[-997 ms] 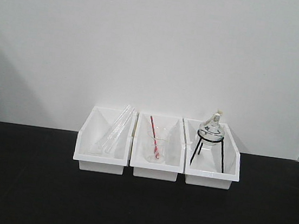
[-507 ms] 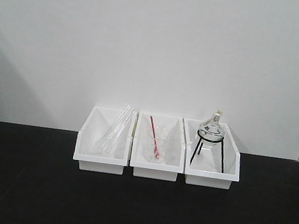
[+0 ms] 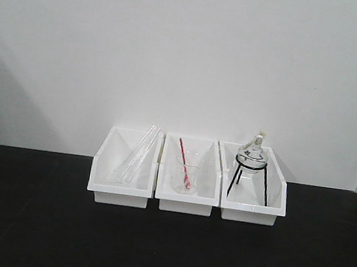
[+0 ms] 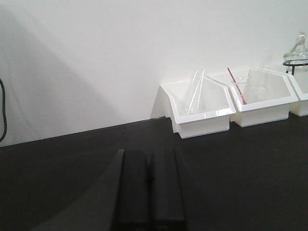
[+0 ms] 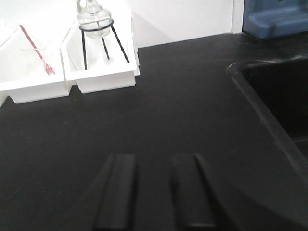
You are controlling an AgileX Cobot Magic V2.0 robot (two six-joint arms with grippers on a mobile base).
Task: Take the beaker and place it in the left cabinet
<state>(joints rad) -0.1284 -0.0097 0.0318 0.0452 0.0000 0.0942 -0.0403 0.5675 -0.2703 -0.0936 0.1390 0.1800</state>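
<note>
— Beaker [image 3: 187,175], which way up?
— Upright, rim up, long axis vertical, in the middle bin [image 3: 184,206].
— And the bins?
— Left bin [image 3: 120,198] holds slanted glass tubes [image 3: 138,154]; middle adds a leaning red rod [image 3: 183,155]; right bin [image 3: 251,215] a flask [image 3: 252,157] on its tripod [image 3: 265,191] (all on the black desk [image 3: 37,220]).
— Hands?
— Left hand [image 4: 150,156] fingers together, right hand [image 5: 153,161] fingers apart.

The right hand [image 5: 154,161], its fingers apart, hangs over the black tabletop [image 5: 192,96] well in front of the white bin [image 5: 103,79] holding a round glass flask [image 5: 94,17] on a black tripod [image 5: 98,41].
</note>
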